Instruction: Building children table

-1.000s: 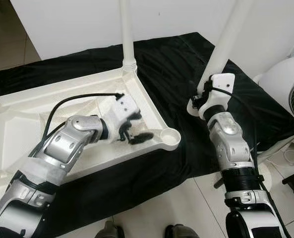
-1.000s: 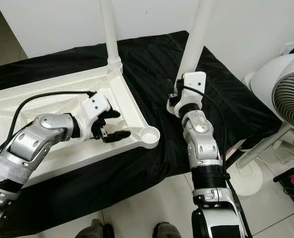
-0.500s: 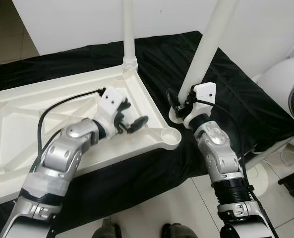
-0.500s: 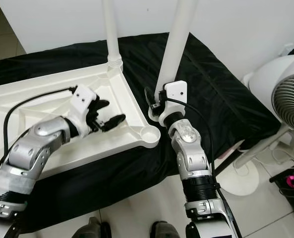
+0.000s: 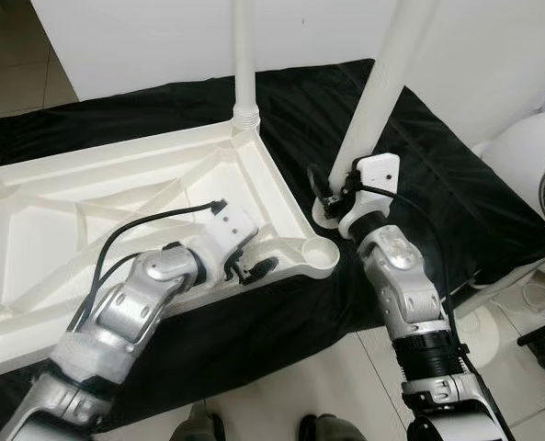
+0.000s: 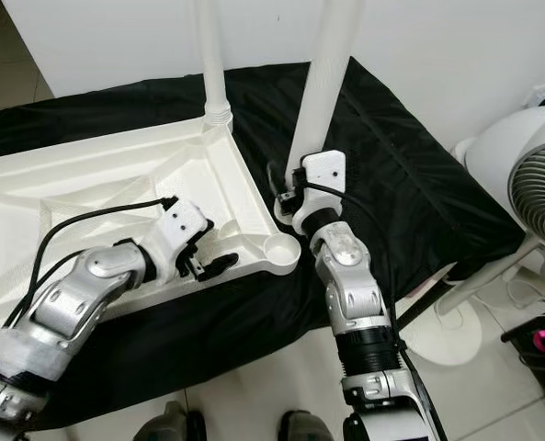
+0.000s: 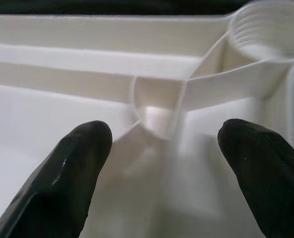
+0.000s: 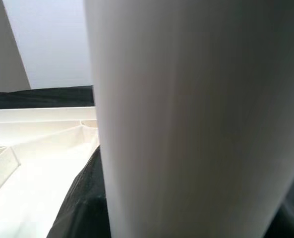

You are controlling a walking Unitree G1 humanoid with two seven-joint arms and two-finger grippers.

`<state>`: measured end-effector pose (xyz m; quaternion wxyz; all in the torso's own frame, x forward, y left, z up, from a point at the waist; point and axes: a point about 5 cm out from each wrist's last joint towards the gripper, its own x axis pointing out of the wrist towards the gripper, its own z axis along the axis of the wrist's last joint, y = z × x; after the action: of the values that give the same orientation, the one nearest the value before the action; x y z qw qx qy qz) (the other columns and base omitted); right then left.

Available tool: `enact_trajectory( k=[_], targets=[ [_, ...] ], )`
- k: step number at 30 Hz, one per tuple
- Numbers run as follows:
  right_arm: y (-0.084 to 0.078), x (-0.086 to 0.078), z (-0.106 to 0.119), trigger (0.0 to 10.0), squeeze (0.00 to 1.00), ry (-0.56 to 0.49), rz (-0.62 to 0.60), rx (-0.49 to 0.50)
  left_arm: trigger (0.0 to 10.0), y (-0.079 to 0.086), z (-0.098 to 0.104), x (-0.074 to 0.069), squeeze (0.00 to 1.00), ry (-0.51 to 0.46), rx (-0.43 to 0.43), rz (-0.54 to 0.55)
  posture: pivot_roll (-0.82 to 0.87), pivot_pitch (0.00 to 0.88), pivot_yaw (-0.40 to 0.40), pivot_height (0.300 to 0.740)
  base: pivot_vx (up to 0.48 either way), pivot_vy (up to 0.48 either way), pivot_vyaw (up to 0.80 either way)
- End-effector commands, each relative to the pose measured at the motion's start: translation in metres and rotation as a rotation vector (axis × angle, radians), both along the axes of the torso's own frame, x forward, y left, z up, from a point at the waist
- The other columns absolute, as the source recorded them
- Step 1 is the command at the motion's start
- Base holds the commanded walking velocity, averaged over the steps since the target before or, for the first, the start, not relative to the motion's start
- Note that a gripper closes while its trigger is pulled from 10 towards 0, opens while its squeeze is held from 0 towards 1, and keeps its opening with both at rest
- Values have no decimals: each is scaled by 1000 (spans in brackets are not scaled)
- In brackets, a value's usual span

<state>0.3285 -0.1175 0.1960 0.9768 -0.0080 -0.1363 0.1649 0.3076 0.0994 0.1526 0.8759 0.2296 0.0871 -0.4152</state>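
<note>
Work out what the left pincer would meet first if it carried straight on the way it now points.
Probably the raised white rib junction inside the upturned tabletop. The open left pincer points at it, with the empty threaded corner socket further on to one side; depth is uncertain.

Floor point(image 5: 281, 386): pale glossy tiles, showing below the right end effector point(image 5: 332, 188) and its arm.
Black cloth point(image 5: 437, 175): spread over a raised table, wrinkled, reaching beyond both end effectors to the wall.
Tabletop point(image 5: 88, 220): white plastic, lying underside up on the black cloth, ribs showing; the left end effector point(image 5: 249, 268) hovers over its near rim with fingers apart.
Corner socket point(image 5: 316, 250): round threaded cup at the tabletop's near corner, between the two end effectors, just beside the left one.
Fan base point(image 6: 442, 335): white, standing on the tiles, well to the right of the right end effector.
</note>
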Motion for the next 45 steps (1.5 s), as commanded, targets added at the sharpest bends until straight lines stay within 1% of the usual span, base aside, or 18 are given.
enact_trajectory(
  k=[1, 4, 5, 6, 8, 15, 16, 17, 18, 20, 21, 24, 26, 27, 28, 35, 38, 45],
  targets=[
    [-4, 0, 6, 10000, 0, -31, -15, 1, 10000, 3, -3, 9, 0, -72, 32, 120, -86, 85, 12, 740, 0, 0, 0],
    [-4, 0, 6, 10000, 0, -31, -20, 3, 10000, 4, -1, 14, 0, -103, 38, 165, -86, 85, 12, 740, 0, 0, 0],
    [-5, 0, 6, 10000, 0, -31, -23, 7, 10000, 7, -1, 22, 0, -120, 51, 215, -96, 94, 11, 740, 0, 0, 0],
    [-5, 0, 6, 10000, 0, -31, -23, 7, 10000, 7, -1, 22, 0, -120, 51, 215, -96, 94, 11, 740, 0, 0, 0],
    [-5, -2, 5, 10000, 0, -28, -26, 11, 10000, 10, 5, 36, 0, -153, 44, 310, -100, 97, 17, 740, 0, 0, 0],
    [-5, -2, 5, 10000, 0, -28, -26, 11, 10000, 10, 5, 36, 0, -153, 44, 310, -100, 97, 17, 740, 0, 0, 0],
    [-5, -2, 4, 10000, 0, -27, -28, 12, 10000, 12, 10, 42, 0, -176, 37, 353, -101, 100, 18, 740, 0, 0, 0],
    [-5, -2, 4, 10000, 0, -27, -28, 12, 10000, 12, 10, 42, 0, -176, 37, 353, -101, 100, 18, 740, 0, 0, 0],
    [-6, -4, 3, 10000, 0, -24, -38, 17, 10000, 16, 22, 47, 0, -207, -16, 411, -101, 110, 25, 740, 0, 0, 0],
    [-7, -4, 3, 10000, 0, -23, -40, 19, 10000, 17, 24, 48, 0, -213, -29, 416, -101, 110, 25, 740, 0, 0, 0],
    [-7, -5, 2, 10000, 0, -20, -40, 16, 10000, 17, 26, 45, 0, -190, -63, 393, -95, 111, 24, 740, 0, 0, 0],
    [-7, -5, 1, 10000, 0, -18, -39, 14, 10000, 17, 26, 42, 0, -172, -84, 373, -93, 112, 23, 740, 0, 0, 0],
    [-6, -7, -3, 10000, 0, -9, -30, 6, 10000, 14, 32, 30, 0, -140, -186, 265, -77, 110, 18, 740, 0, 0, 0],
    [-6, -7, -3, 10000, 0, -9, -30, 6, 10000, 14, 32, 30, 0, -140, -186, 265, -77, 110, 18, 740, 0, 0, 0],
    [-5, -9, -5, 10000, 0, -4, -18, 2, 10000, 13, 37, 17, 0, -145, -244, 175, -73, 110, 17, 740, 0, 0, 0],
    [-2, -10, -6, 10000, 0, -7, 10, 16, 10000, 12, 35, 0, 0, -124, -270, 72, -64, 110, 10, 740, 0, 0, 0],
    [2, -10, -5, 10000, 0, -13, 33, 26, 10000, 9, 26, -16, 0, -43, -301, -17, -52, 108, 2, 740, 0, 0, 0],
    [4, -12, -6, 10000, 0, -13, 57, 22, 10000, 5, 18, -31, 0, 23, -329, -84, -48, 102, -10, 740, 0, 0, 0]
  ],
)
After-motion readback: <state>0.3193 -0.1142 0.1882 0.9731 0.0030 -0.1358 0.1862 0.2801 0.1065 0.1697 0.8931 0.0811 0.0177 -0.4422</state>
